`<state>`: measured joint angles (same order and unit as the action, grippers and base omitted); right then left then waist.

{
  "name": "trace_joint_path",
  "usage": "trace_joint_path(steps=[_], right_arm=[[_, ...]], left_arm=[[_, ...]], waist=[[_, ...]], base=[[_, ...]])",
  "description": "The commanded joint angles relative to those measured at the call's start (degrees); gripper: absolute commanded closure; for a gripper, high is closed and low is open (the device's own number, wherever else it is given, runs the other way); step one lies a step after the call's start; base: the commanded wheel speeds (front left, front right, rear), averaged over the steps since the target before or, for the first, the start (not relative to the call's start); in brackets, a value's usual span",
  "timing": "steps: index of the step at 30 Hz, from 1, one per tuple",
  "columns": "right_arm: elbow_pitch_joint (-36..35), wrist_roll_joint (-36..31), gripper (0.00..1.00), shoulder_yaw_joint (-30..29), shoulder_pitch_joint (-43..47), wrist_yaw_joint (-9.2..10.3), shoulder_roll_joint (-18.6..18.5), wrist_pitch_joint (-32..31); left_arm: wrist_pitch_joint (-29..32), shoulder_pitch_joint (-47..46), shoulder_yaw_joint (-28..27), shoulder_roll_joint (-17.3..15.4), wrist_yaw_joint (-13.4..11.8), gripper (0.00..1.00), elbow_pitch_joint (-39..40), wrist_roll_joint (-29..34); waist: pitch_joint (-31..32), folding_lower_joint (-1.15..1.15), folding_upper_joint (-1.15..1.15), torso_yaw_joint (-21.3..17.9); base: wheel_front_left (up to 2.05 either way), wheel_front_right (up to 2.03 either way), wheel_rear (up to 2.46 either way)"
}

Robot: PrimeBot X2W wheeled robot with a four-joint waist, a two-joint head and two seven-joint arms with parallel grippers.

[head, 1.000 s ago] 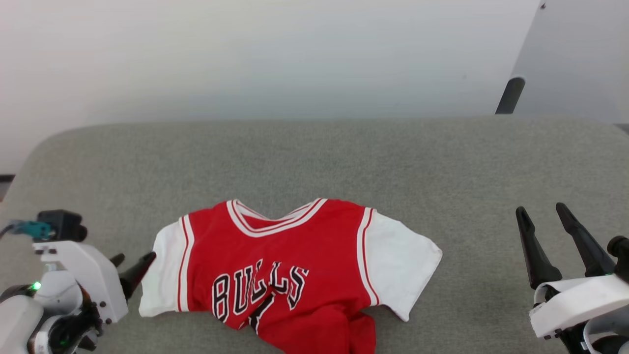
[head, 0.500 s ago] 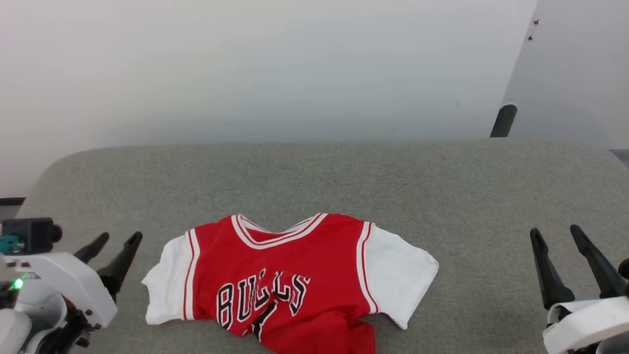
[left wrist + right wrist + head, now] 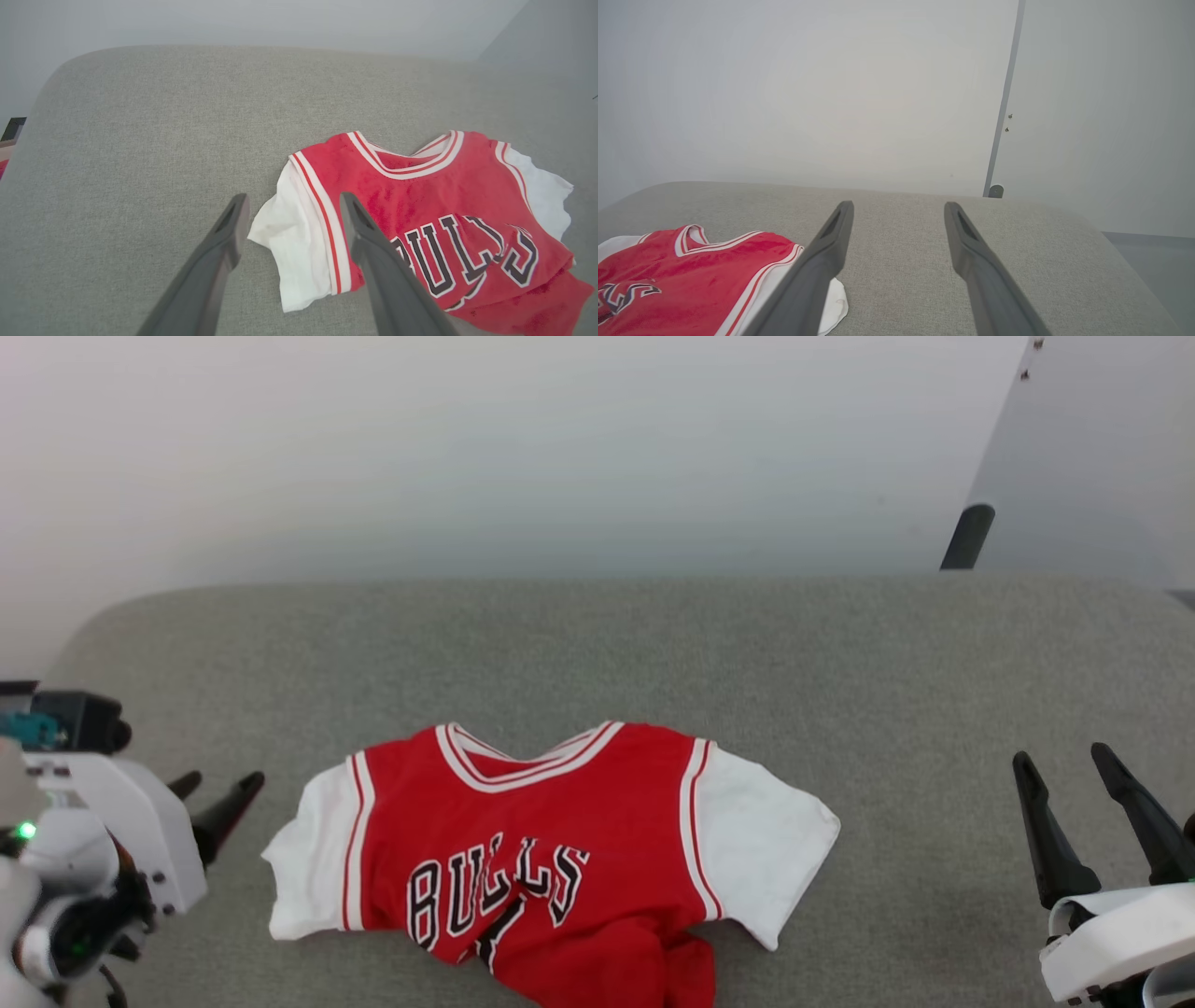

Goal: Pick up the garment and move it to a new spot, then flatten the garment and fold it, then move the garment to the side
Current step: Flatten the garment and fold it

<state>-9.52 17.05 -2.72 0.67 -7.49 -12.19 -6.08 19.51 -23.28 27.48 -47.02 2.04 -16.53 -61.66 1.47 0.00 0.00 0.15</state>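
The garment (image 3: 551, 840) is a red jersey with white sleeves, striped trim and black "BULLS" lettering. It lies chest-up on the grey padded surface (image 3: 653, 644), and its lower part is bunched at the near edge. My left gripper (image 3: 222, 782) is open, just left of the garment's white sleeve (image 3: 308, 859) and apart from it. In the left wrist view the left gripper (image 3: 294, 200) frames that sleeve (image 3: 299, 252) from above, with the garment (image 3: 420, 205) beyond. My right gripper (image 3: 1062, 758) stands open and empty, well to the right of the garment. The right wrist view has the right gripper (image 3: 900, 206) over bare fabric and the garment (image 3: 691, 280) at lower left.
The grey surface has rounded far corners and ends at a pale wall (image 3: 513, 448). A dark post (image 3: 966, 537) stands behind its far right edge. Bare fabric lies beyond the garment and to both sides of it.
My left gripper has risen a little, staying just beside the sleeve. The head camera has shifted slightly. The garment and right gripper have kept their places.
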Motion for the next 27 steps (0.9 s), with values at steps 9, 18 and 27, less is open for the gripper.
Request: trace_joint_path(steps=[9, 18, 27], right_arm=[[-1.72, 0.19, 0.00, 0.77, -3.08, 0.00, -0.69, -0.42], [-1.13, 0.35, 0.00, 1.23, -5.52, 0.00, -1.26, 0.33], [-0.70, 0.08, 0.00, 1.66, -6.50, 0.00, -1.32, 0.18]], left_arm=[[7.52, -7.91, 2.16, 0.76, 0.29, 0.00, -8.41, 0.74], [11.39, -11.70, 4.00, 3.20, 0.78, 0.00, -16.21, 0.81], [14.58, -13.87, 6.80, 4.51, 1.19, 0.00, -21.01, 2.58]], waist=[[-8.71, 0.00, 0.00, -2.26], [-12.79, 0.00, 0.00, -3.19], [-13.99, 0.00, 0.00, -3.23]], base=[[0.00, 0.00, 0.00], [0.00, 0.00, 0.00], [0.00, 0.00, 0.00]])
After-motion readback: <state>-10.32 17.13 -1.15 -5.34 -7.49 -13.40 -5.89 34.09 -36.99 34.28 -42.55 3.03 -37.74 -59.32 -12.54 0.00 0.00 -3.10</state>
